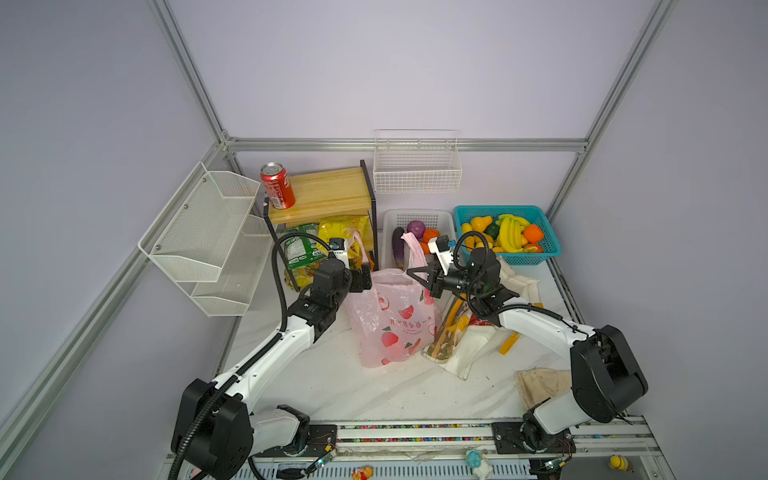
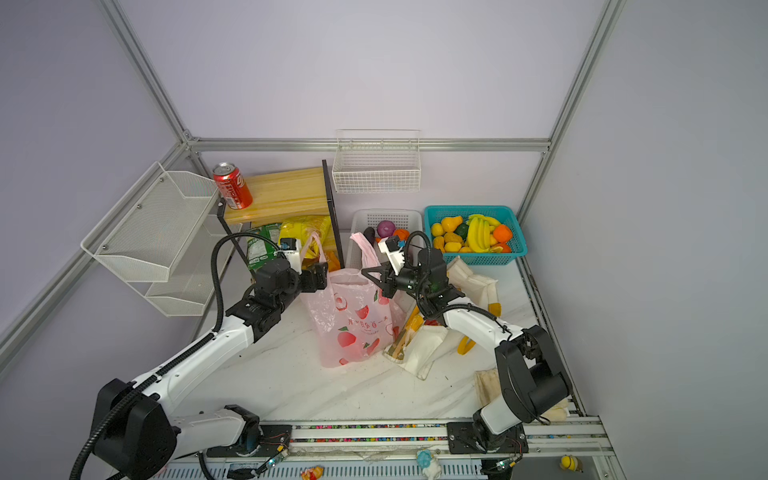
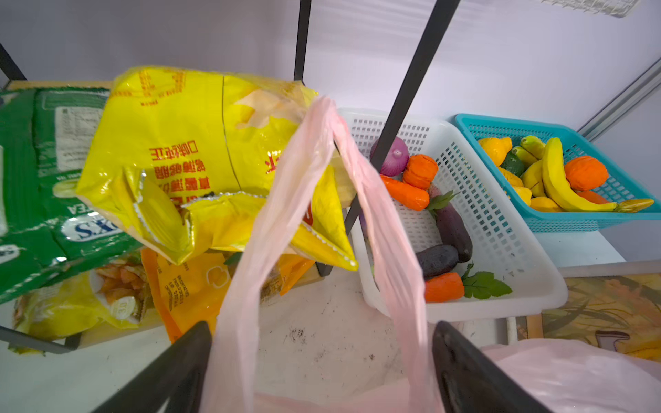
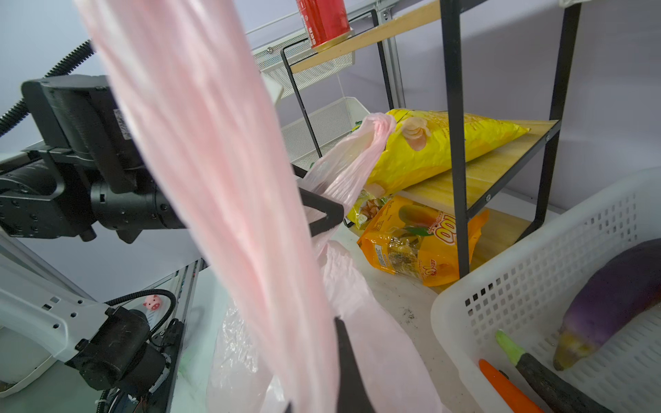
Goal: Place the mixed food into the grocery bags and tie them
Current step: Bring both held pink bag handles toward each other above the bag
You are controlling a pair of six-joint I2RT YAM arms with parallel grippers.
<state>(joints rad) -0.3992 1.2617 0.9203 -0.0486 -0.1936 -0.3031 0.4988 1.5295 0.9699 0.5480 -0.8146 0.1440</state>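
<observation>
Two grippers prepare the pink fruit-print bag (image 1: pixel 390 320) for tying: right gripper (image 1: pixel 411 274) pinches one handle (image 1: pixel 415 249), left gripper (image 3: pixel 321 325) straddles the other handle (image 3: pixel 286 200), spread, and should close next.

Tabletop (image 1: pixel 374 395) w/ pink bag (image 1: pixel 390 320), canvas tote (image 1: pixel 476 347), white basket (image 1: pixel 415 213), teal basket (image 1: pixel 496 209), wood shelf (image 1: pixel 328 193).

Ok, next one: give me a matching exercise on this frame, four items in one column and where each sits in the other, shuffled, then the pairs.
Items
1. cola can
2. onion
3. bananas
4. pink bag

Places
A. teal basket
B. table
C. top shelf
D. white basket

Pairs: 1-C, 2-D, 3-A, 4-B
</observation>
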